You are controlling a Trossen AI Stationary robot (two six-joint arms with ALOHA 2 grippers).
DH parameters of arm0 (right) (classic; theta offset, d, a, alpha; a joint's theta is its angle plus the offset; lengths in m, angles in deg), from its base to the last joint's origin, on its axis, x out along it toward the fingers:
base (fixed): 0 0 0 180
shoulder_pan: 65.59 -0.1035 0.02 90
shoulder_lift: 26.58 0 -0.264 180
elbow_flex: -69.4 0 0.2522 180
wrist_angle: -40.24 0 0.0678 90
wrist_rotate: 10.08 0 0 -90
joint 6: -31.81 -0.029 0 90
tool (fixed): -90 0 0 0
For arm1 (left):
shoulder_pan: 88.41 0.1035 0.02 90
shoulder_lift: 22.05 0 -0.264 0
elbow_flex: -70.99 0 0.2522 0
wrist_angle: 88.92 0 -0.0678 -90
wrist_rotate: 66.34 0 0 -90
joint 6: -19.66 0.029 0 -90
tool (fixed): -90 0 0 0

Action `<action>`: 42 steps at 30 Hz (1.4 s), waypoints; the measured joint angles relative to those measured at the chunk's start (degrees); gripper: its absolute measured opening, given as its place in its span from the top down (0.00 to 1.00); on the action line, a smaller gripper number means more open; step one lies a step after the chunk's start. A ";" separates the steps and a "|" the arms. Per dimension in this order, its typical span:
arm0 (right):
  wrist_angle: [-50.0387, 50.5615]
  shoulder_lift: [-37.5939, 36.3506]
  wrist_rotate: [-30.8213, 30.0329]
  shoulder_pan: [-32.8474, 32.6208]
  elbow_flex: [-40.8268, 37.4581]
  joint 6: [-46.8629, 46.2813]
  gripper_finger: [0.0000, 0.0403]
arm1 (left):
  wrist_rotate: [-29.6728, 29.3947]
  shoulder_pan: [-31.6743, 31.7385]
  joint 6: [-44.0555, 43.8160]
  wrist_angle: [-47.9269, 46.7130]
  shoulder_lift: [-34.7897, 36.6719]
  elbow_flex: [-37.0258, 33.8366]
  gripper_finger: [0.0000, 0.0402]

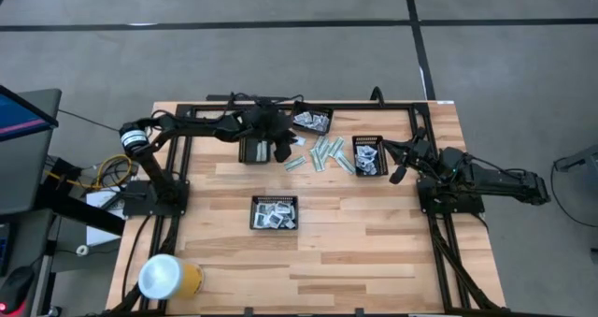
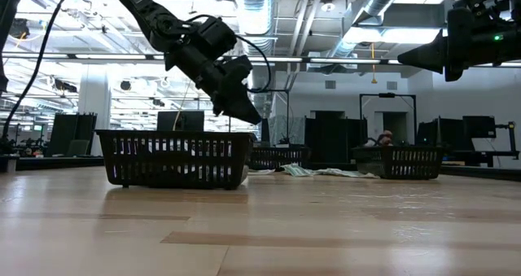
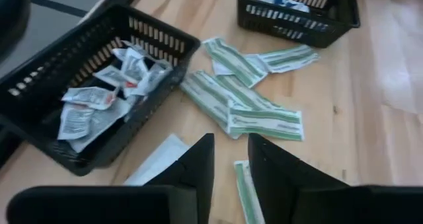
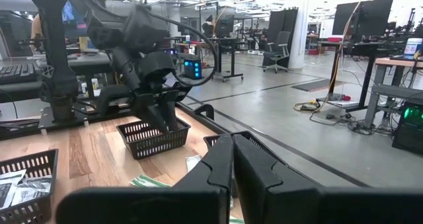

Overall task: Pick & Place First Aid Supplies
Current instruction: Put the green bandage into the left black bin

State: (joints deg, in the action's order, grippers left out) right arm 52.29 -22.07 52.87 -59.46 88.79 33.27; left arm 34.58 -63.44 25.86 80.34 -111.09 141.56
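High view: your left gripper [image 1: 281, 152] hangs by far trays, strips [image 1: 327, 154] just beside it. Left wrist view: fingers [image 3: 198, 168] slightly apart, seemingly empty; strips [image 3: 248, 105] lie ahead, sachets [image 3: 109, 98] in tray [image 3: 39, 85]. Right wrist view: right gripper [image 4: 232, 159] pressed together, parked.

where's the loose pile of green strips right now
In the high view, the green strips lie on the bare table at the far side, between two black mesh trays, just beside the left pincer.

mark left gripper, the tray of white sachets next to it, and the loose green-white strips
left gripper [image 3: 230, 159], left wrist view, gap between its two dark fingertips.
tray of white sachets [image 3: 162, 36], left wrist view, bare black mesh rim.
green-white strips [image 3: 264, 121], left wrist view, face of the nearest full strip.
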 joint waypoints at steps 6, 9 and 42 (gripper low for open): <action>0.01 0.02 0.00 0.00 0.00 0.01 0.98 | -0.38 -1.75 0.36 -0.29 0.00 0.00 0.66; 0.01 0.01 0.00 0.00 0.00 0.01 0.98 | -0.34 -3.22 1.38 -0.61 0.00 0.00 0.61; 0.01 0.02 0.00 0.00 0.00 0.01 0.98 | -4.50 -6.75 -0.70 -2.14 -10.71 0.00 0.61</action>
State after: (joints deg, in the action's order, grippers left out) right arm 52.30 -22.04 52.87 -59.46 88.79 33.28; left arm 30.07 -70.19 25.16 78.20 -121.80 141.56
